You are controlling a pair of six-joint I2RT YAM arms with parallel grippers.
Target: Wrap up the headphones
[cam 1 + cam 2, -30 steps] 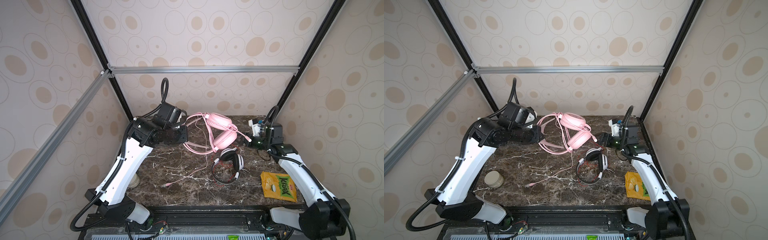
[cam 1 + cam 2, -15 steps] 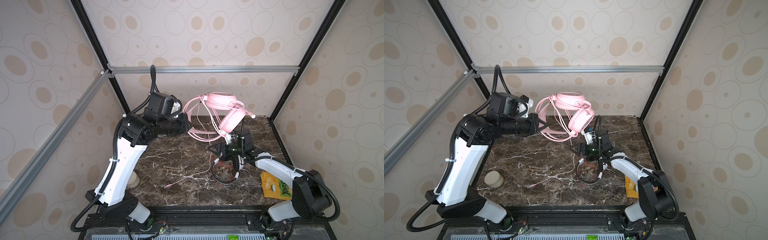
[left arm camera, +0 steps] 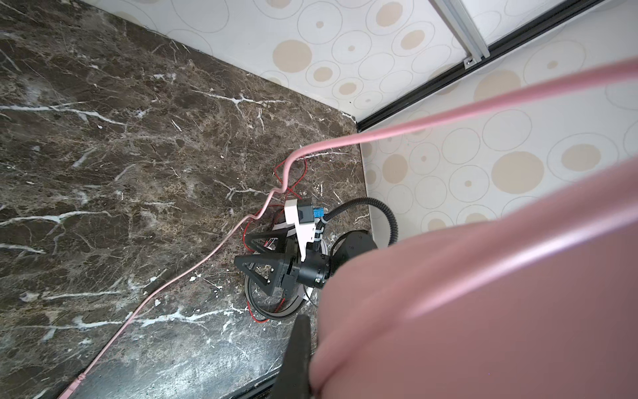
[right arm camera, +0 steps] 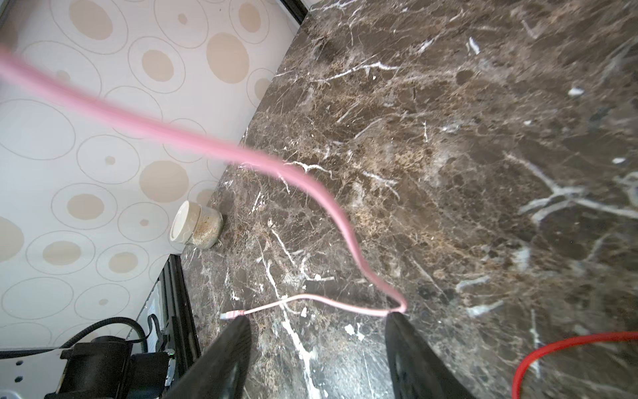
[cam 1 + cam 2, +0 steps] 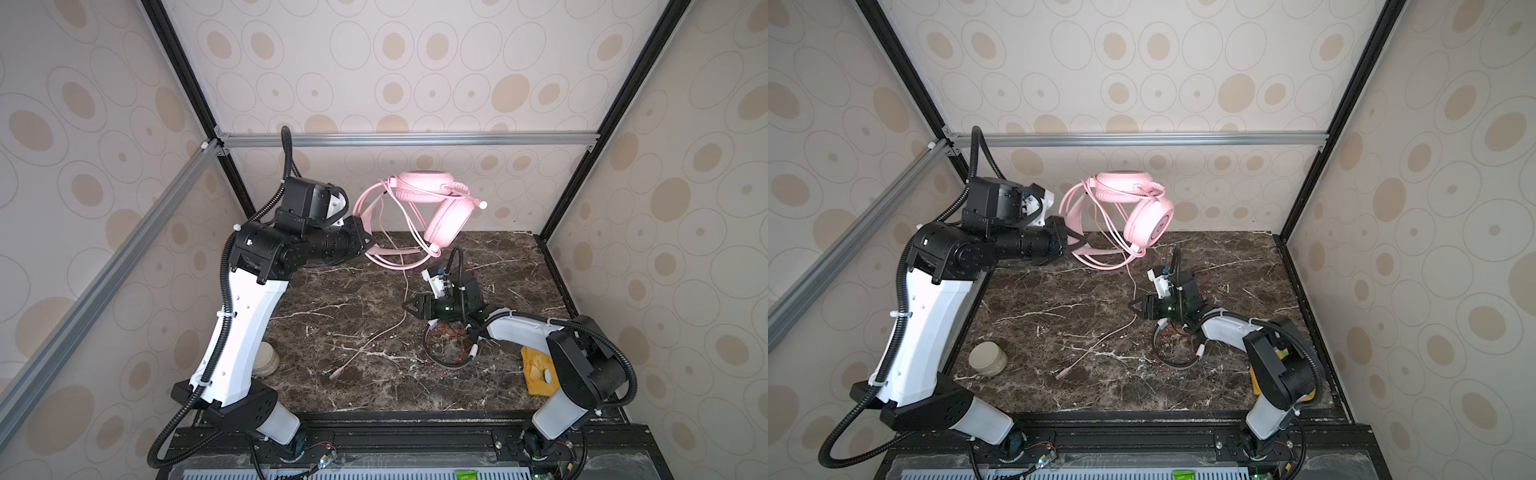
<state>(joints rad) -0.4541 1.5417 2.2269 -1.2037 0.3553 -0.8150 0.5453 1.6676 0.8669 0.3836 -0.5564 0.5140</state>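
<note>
**Pink Headset Aloft, Cable Trailing**

The left gripper (image 5: 366,242) clamped the pink headset (image 5: 419,193) above the table (image 5: 332,299). The right wrist view showed the right gripper (image 4: 317,317) with jaws apart, the pink cable (image 4: 338,221) touching one finger. The white-and-black headset (image 5: 452,365) lay under that arm.

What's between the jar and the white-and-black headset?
Only the pink cable, its plug end lying on the marble; both top views show it.
</note>
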